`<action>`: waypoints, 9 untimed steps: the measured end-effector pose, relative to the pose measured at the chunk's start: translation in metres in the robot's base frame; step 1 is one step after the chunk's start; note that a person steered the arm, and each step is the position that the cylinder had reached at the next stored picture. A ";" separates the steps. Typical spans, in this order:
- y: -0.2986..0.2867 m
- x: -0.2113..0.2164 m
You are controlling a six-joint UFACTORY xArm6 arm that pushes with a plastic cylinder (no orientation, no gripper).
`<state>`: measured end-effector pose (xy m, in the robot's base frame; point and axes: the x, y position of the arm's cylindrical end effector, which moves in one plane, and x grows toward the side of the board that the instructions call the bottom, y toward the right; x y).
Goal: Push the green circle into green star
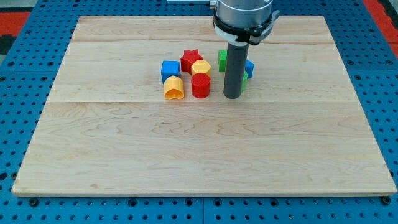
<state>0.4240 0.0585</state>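
Note:
My tip (232, 96) rests on the wooden board (199, 155), just to the right of a red cylinder (200, 86). The rod hides most of the blocks behind it. A green block (222, 60) shows at the rod's left edge, and a sliver of another green block (245, 79) shows at its right edge, below a blue block (249, 67). I cannot tell which green block is the circle and which is the star. My tip stands directly below these green blocks in the view, close to them or touching.
Left of the rod is a tight cluster: a blue cube (170, 70), a red star (189, 60), a yellow block (200, 67) and a yellow heart-like block (174, 89). A blue pegboard (18, 74) surrounds the board.

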 end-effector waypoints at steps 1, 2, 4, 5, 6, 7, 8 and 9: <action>0.000 -0.003; 0.001 -0.003; 0.003 0.007; 0.021 0.000; 0.031 -0.029; 0.024 -0.040; 0.001 -0.038; -0.037 -0.046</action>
